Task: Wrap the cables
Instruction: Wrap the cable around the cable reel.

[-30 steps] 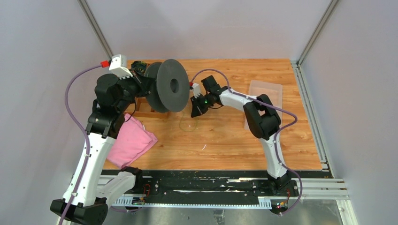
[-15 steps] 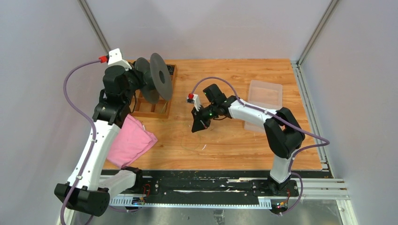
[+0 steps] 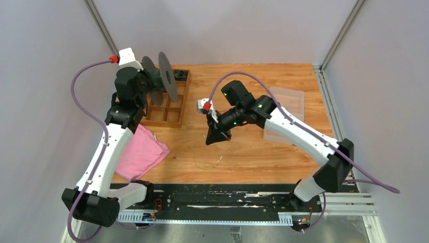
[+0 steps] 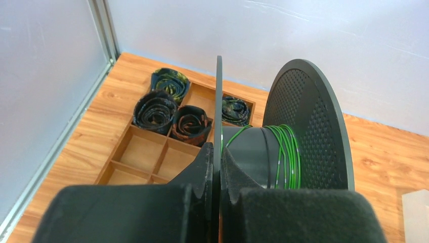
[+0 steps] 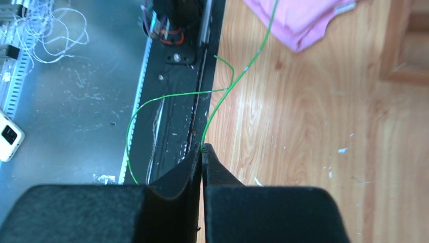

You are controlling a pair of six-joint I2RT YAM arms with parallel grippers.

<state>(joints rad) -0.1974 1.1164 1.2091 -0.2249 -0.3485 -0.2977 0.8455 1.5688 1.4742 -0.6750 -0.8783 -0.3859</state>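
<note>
The green cable (image 5: 210, 119) was in two places. Several turns of it sat wound on the hub of the dark grey spool (image 4: 308, 126), bunched against the far flange, with one strand crossing the hub towards the near flange. The loose length came out from between the tips of the right gripper (image 5: 202, 149). We saw it run across the tabletop (image 3: 253, 152) towards the pink cloth (image 3: 141, 152), while a slack loop of it curled out past the near edge, in front of the black rail (image 5: 174, 101).

The right gripper's jaws were pinched tight on the cable, the thread caught at their very tips. That gripper hung above the middle of the tabletop, pointing more sideways than down.

The left gripper (image 4: 216, 152) was clamped on the thin near flange of the spool, one finger on each face. It held the spool on edge in the air above the far left corner.

Below the spool lay a wooden tray (image 4: 126, 152) with compartments, near the far left corner. Dark rolled bundles (image 4: 154, 109) filled some of its far cells. The nearer ones that we could see were bare.

The pink cloth lay crumpled by the left edge, just nearer than the tray. A clear plastic container (image 3: 286, 101) lay by the right edge.
</note>
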